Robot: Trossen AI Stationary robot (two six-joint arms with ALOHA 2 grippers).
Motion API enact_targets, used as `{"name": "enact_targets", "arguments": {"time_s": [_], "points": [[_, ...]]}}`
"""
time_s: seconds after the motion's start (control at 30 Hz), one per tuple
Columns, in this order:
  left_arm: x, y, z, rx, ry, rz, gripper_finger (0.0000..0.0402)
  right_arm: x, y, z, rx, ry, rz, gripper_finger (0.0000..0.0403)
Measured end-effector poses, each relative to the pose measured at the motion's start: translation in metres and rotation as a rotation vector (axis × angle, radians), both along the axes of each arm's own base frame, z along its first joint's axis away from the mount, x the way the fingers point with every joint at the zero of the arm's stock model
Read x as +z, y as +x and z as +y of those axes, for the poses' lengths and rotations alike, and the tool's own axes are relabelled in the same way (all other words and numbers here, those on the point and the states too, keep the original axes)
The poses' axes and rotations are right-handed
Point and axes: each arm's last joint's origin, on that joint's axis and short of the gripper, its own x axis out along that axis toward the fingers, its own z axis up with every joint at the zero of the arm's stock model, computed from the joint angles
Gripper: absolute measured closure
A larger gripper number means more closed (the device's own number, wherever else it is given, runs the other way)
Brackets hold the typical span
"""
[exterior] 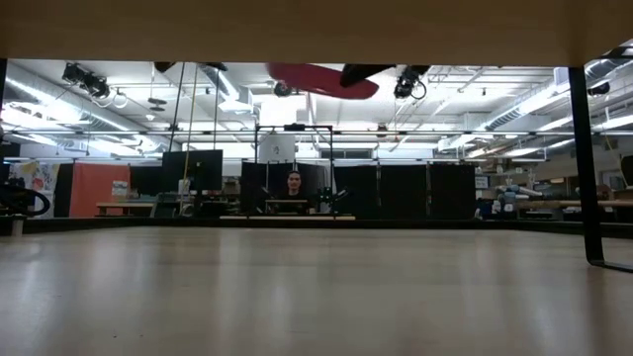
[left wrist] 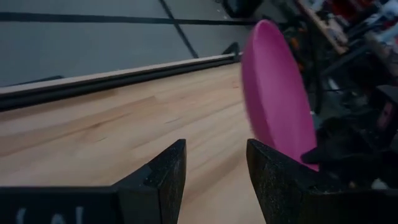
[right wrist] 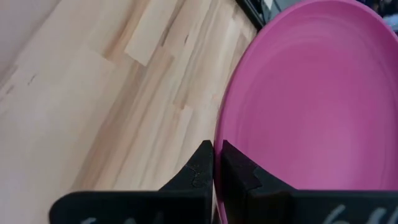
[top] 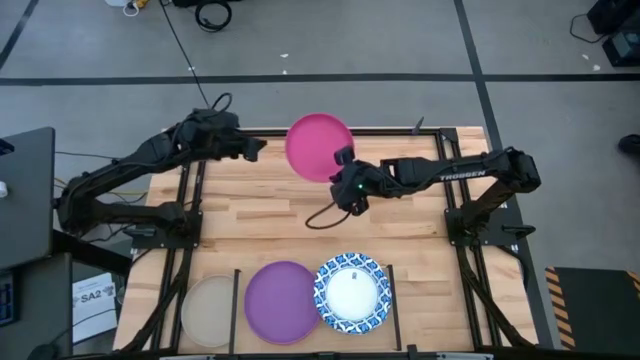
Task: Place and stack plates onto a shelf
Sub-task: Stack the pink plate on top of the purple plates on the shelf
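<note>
Grey workshop floor runs round the light-wood shelf (top: 300, 215), whose near edge is split into bays by thin black bars (top: 236, 300). Seen from overhead, with the table as a clock face, three plates lie flat in a row at about 6 o'clock: the pale beige plate (top: 207, 311) on the left, the purple plate (top: 281, 301) next to it beyond a thin black bar, and the blue-rimmed plate (top: 351, 292) on the right, its edge touching the purple one.

Up at 12 o'clock the magenta plate (top: 318, 147) is off the wood, held tilted near the far edge. The right gripper (top: 343, 160) reaches in from 3 o'clock and has its fingers pinched tight on the plate's rim; its own camera shows the two dark fingers (right wrist: 199, 171) closed on the pink edge with hardly a gap. The left gripper (top: 255, 148) comes in from 10 o'clock and hangs just beside the plate's other side, its fingers (left wrist: 165, 174) partly open and holding nothing, bare wood showing between them.

From table height the magenta plate (exterior: 321, 81) shows as a dark red sliver high overhead. A person sits at a desk (exterior: 294, 205) far back in the room.
</note>
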Motion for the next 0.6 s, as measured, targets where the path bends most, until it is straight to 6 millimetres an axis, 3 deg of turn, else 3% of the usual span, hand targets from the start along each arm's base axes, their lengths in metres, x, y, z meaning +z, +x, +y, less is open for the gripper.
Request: {"name": "enact_targets", "arguments": {"time_s": [0.37,0.6], "points": [[-0.01,0.043,0.004,-0.066,0.025,-0.05,0.0228,0.0,-0.001,0.016,0.036,-0.066,0.023,0.0386],[-0.016,0.052,0.008,-0.057,0.028,-0.043,0.0228,-0.001,-0.002,0.015,0.016,-0.073,0.032,0.0386]]}}
